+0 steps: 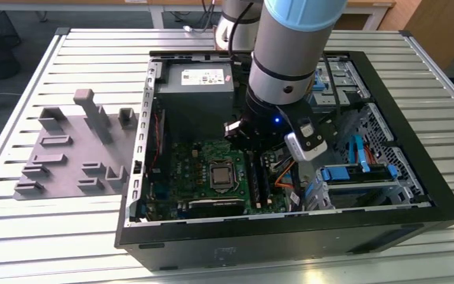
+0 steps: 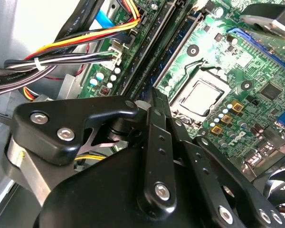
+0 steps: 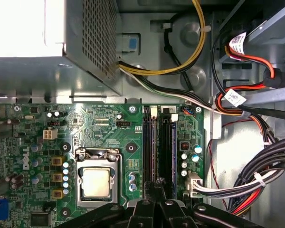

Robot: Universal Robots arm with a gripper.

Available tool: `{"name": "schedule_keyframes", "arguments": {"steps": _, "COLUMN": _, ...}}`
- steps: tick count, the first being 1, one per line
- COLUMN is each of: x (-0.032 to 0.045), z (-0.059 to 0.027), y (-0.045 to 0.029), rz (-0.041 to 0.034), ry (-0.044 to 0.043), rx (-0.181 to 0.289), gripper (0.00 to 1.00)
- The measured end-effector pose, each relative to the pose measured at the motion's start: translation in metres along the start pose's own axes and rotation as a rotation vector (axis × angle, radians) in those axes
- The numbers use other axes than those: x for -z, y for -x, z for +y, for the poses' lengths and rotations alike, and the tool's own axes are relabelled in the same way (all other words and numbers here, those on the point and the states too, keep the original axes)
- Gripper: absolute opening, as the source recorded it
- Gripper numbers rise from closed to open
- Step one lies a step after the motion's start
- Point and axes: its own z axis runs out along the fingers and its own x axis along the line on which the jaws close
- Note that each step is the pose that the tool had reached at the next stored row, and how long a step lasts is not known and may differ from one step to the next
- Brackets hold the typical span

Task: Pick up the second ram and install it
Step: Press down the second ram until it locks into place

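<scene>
Exterior view, from the frame's left: a grey holder tray (image 1: 61,160) lies on the slatted table (image 1: 93,53), well apart from the work. At centre stands the open computer case (image 1: 290,236), with the motherboard (image 1: 187,171) on its floor and the arm reaching down into it. The gripper (image 1: 247,139) hangs low inside, just above the board.

In the first wrist view, again left to right: processor socket (image 3: 96,183), then the two long memory slots (image 3: 157,137) side by side, then a cable bundle (image 3: 256,175) at the frame's right. The gripper (image 3: 159,209) sits at the bottom centre, directly in line with the slots. Their long axis runs up the frame, away from it.

The fingers (image 2: 154,123) are drawn close together; what they pinch, if anything, is hidden. The second ram cannot be picked out with certainty. A blue-green strip fills the slot nearer the socket (judged a seated stick, which one unknown).

Room is tight – the cables crowd one side, the socket the other.
</scene>
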Motion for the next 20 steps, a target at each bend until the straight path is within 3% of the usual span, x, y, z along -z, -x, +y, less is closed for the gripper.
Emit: {"name": "schedule_keyframes", "arguments": {"steps": 20, "x": -0.0217, "z": -0.0004, "y": 0.0010, "rz": 0.0004, "ry": 0.0001, "rx": 0.000, "gripper": 0.11}}
